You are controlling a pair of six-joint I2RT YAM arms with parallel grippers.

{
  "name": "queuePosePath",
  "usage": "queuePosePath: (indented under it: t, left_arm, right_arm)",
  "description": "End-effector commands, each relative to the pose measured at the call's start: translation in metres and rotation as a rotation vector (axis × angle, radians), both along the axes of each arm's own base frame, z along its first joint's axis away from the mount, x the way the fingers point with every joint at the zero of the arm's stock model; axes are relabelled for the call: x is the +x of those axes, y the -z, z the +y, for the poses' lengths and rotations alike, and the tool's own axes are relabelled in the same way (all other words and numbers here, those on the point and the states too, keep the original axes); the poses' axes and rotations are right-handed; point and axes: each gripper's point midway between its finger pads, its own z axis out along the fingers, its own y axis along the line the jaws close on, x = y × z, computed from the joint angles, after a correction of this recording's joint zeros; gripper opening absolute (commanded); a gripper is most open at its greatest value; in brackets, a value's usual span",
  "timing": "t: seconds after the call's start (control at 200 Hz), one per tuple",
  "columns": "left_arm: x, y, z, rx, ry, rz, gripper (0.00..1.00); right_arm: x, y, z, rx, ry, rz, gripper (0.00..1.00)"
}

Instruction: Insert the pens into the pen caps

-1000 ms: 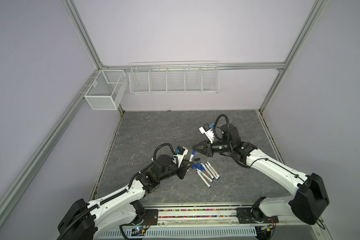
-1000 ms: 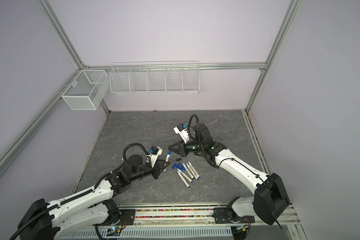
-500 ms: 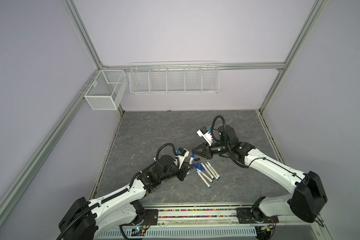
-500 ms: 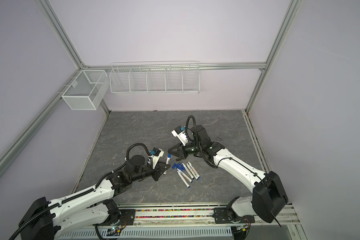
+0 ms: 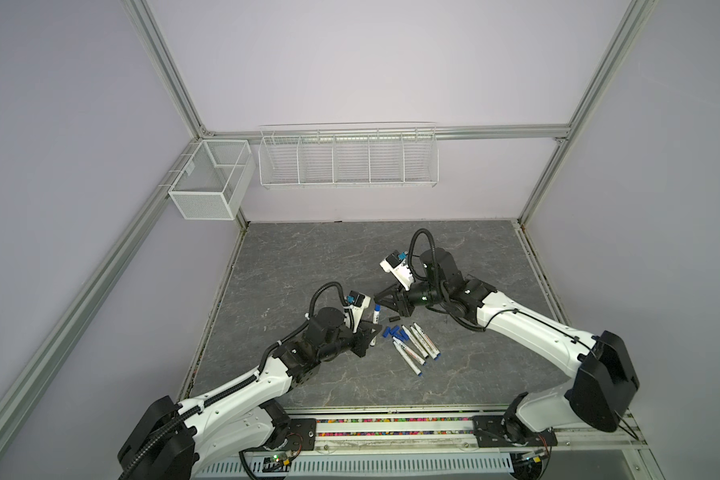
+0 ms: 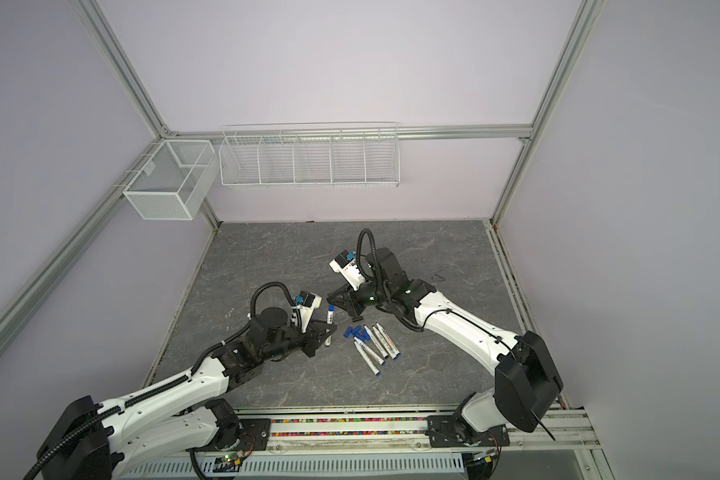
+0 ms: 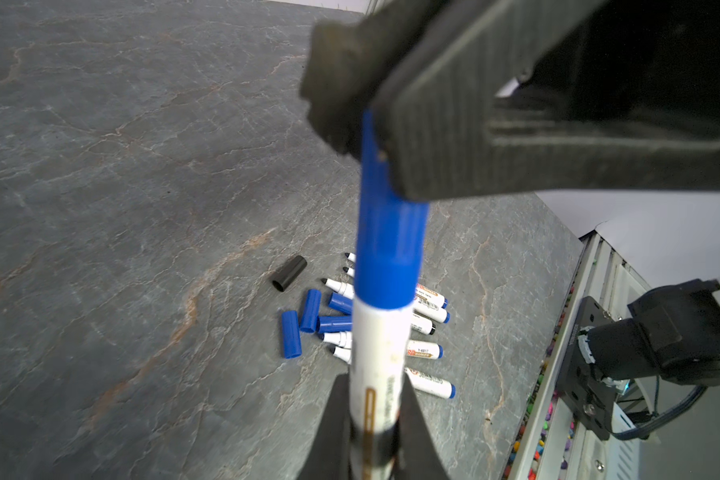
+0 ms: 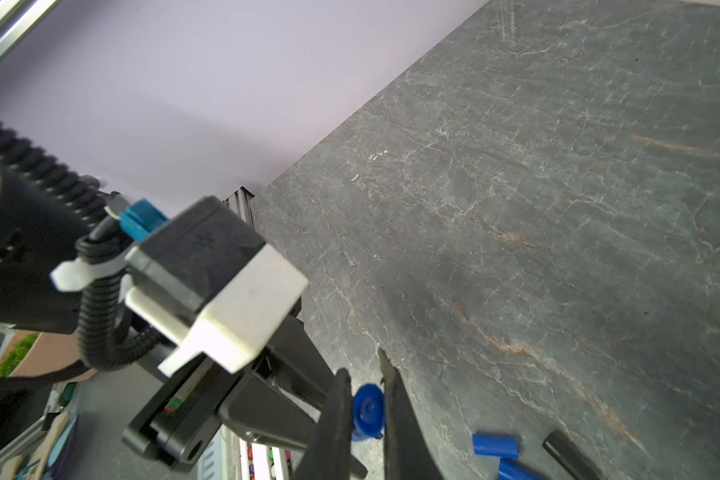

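Grey stone tabletop, lilac walls. Above it the left gripper is clamped on a white pen held off the surface, and the right gripper pinches the blue cap seated on its tip. Just beside them lie more pens, loose caps and a black cap — all near mid-tabletop.

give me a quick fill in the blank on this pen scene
1. The cap on the pen in the left tool is ___.
2. The right tool is shut on that pen's ___.
3. The loose cap lying apart from the blue caps is ___.
Missing: blue; cap; black.
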Motion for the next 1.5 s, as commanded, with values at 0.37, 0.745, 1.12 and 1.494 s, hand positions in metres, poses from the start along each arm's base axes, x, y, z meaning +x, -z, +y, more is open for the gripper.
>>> queuePosePath:
  t: [0.37, 0.745, 1.12, 1.494]
  left_arm:
    - [0.056, -0.153, 0.031, -0.467, -0.264, -0.265, 0.00]
    - [0.080, -0.137, 0.043, -0.377, -0.409, -0.228, 0.00]
    - [0.089, -0.118, 0.053, -0.273, -0.481, -0.209, 0.00]
    - [0.077, -0.049, 0.021, -0.159, -0.323, -0.018, 0.00]
  right_arm:
    - [-0.102, 0.081, -0.039, -0.225, -0.186, 0.478, 0.10]
    - [-0.124, 0.101, -0.044, -0.325, -0.236, 0.495, 0.09]
    - [-0.125, 0.115, -0.045, -0.383, -0.229, 0.497, 0.08]
    - [-0.049, 0.054, -0.022, -0.063, -0.044, 0.448, 0.14]
